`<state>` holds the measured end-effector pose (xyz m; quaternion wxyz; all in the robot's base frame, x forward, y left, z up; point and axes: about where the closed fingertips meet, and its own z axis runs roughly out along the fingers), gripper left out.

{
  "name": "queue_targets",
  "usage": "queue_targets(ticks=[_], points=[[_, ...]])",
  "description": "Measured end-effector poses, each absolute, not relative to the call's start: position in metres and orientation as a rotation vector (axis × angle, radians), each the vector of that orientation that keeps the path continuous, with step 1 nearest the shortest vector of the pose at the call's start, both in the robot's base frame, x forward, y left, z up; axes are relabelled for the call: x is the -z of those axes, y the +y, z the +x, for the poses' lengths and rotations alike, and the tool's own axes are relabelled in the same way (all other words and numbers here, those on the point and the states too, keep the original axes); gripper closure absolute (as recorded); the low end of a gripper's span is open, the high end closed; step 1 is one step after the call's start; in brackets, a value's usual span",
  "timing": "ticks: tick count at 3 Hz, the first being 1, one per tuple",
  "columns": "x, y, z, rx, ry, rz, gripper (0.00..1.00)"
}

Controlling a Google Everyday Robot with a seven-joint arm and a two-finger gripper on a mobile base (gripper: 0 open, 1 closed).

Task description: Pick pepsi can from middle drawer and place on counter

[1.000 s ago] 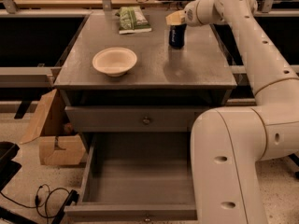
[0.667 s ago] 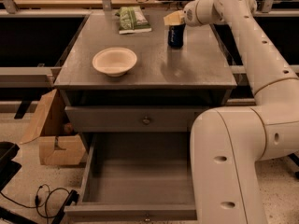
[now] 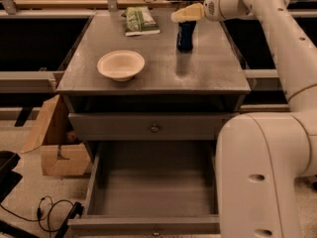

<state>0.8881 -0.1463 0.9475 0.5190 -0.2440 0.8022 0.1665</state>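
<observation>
You have the pepsi can (image 3: 185,35) upright on the back right part of the counter (image 3: 198,68), the gripper (image 3: 187,15) just over its top, wide open, and the middle drawer (image 3: 153,185) stands pulled out below.

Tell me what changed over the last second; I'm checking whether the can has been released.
The gripper opened fully and moved a little. The gripper hovers over the pepsi can, maybe a shade higher; it has let go. The can stands upright at the same spot on the counter. The bowl, green packet and open middle drawer stayed put.
</observation>
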Motion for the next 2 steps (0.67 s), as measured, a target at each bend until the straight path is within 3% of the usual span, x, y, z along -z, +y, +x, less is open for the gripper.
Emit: queue_targets(ticks=[2], points=[[-1.024, -0.207, 0.795, -0.242, 1.884, -0.636, 0.0]])
